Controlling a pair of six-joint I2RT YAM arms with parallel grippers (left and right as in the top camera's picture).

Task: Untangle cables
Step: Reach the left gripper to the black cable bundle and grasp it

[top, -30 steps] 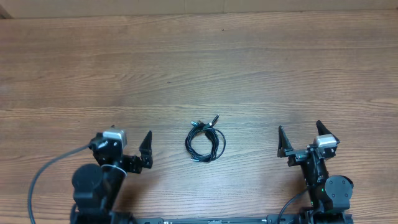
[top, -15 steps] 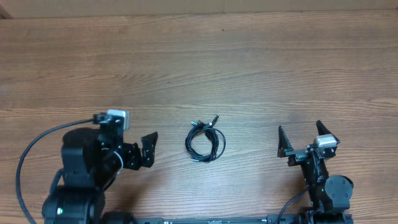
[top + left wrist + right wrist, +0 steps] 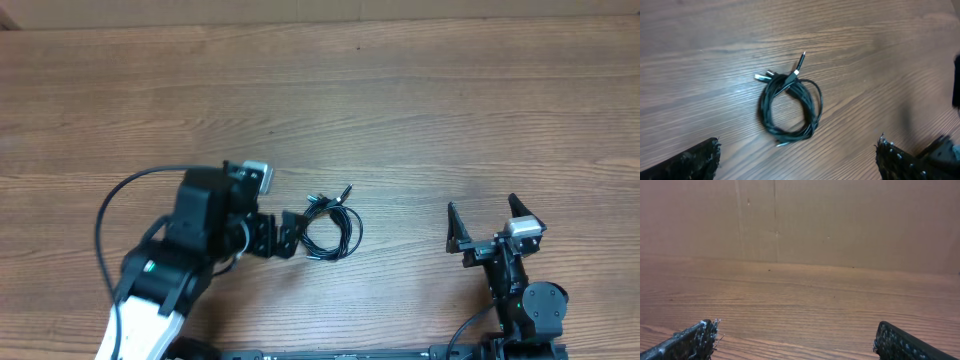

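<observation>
The cables (image 3: 357,230) lie as one small coiled black bundle on the wooden table, plug ends sticking out at the top. In the left wrist view the coil (image 3: 813,107) lies flat just ahead of the fingers. My left gripper (image 3: 285,235) hangs right beside the coil's left edge, open, with nothing between its fingertips (image 3: 710,152); the midpoint of the left gripper (image 3: 799,145) is over bare wood just short of the coil. My right gripper (image 3: 482,205) rests open at the near right, far from the coil, with the same right gripper (image 3: 796,326) holding nothing.
The left arm's thick black cable (image 3: 110,215) loops out to the left of the arm. A cardboard wall (image 3: 840,220) stands behind the table's far edge. The table (image 3: 450,110) is brown wood all around the coil.
The left arm has swung right, bringing its open gripper from near the left base up to the coil. The right arm and coil have not moved.
</observation>
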